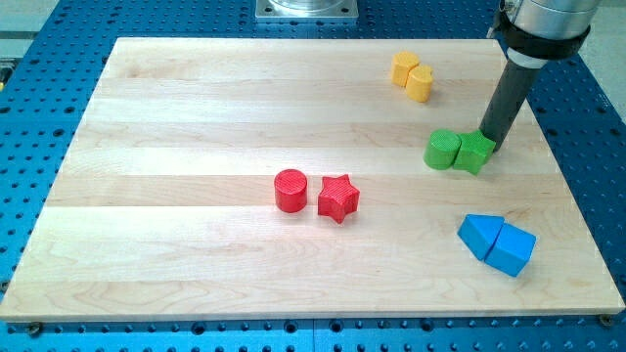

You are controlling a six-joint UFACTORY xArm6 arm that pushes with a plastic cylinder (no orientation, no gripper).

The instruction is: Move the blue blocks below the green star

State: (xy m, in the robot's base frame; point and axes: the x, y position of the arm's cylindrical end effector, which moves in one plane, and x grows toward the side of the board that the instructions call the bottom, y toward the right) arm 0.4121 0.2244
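Two blue blocks lie touching at the view's lower right: a blue triangle-like block (479, 234) and a blue cube (513, 250). The green star (476, 152) sits at the right, above them, touching a green cylinder (442, 150) on its left. My tip (488, 144) rests at the green star's upper right edge, touching it or nearly so. The dark rod rises from there to the view's top right.
A red cylinder (290, 190) and a red star (338, 198) sit side by side near the board's middle. Two yellow blocks (412, 75) stand together at the upper right. The wooden board (176, 117) lies on a blue perforated table.
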